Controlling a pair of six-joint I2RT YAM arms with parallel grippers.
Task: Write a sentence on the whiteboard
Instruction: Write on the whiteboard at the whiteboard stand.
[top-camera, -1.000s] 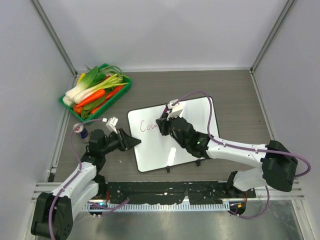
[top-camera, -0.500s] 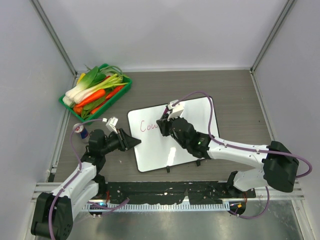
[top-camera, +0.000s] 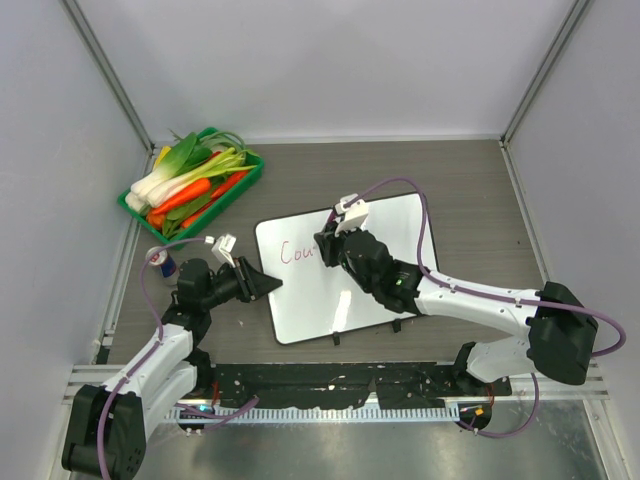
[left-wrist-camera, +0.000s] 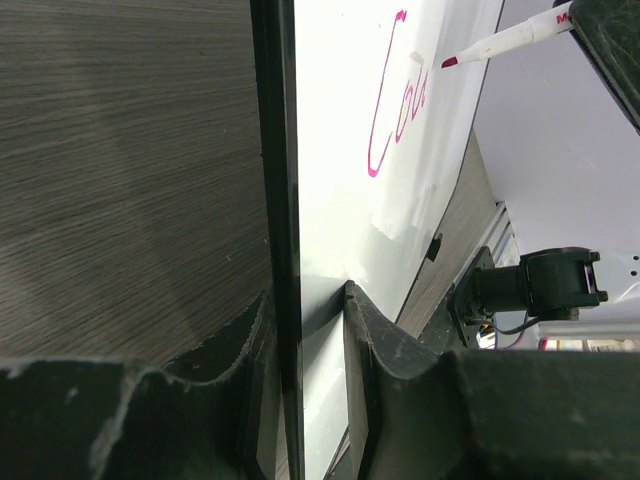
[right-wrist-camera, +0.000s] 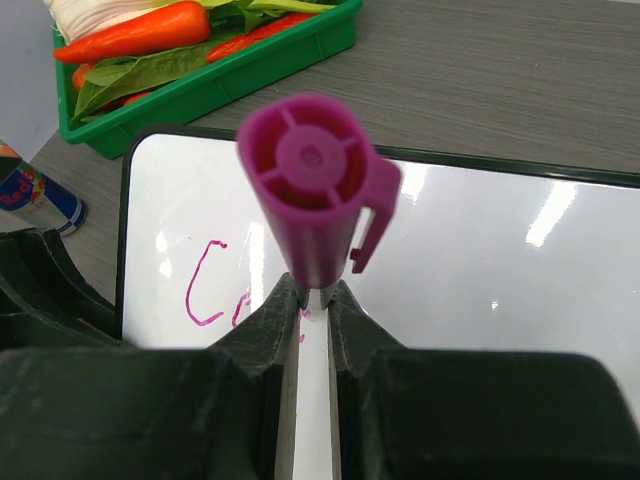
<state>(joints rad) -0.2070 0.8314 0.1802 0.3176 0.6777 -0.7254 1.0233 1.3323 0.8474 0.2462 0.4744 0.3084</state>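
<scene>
Between the jaws of the right gripper (right-wrist-camera: 312, 300), narrowed to a slit, a magenta marker (right-wrist-camera: 318, 190) is pinched by its barrel, cap end toward the wrist. Light, slim, rigid: a mid-barrel pinch is judged enough, though twisting under side load is a risk.

Just below the marker's tip the whiteboard (top-camera: 310, 305) is propped up at a slant on the table (top-camera: 460, 180). Contact of tip and surface cannot be confirmed. Beside the tip, to the pen's left, the sentence (left-wrist-camera: 395, 100) is begun, "Cou" only.

Board judged stiff, light, glossy, prone to sliding, and best taken by its thin frame. The left gripper (left-wrist-camera: 305, 300), part closed, is clamped over the board's left edge.

To the pen's right, blank board is open for most of the line. Farther off, past the board's far-left corner, a green tray (top-camera: 245, 178) of vegetables is seen well apart.
</scene>
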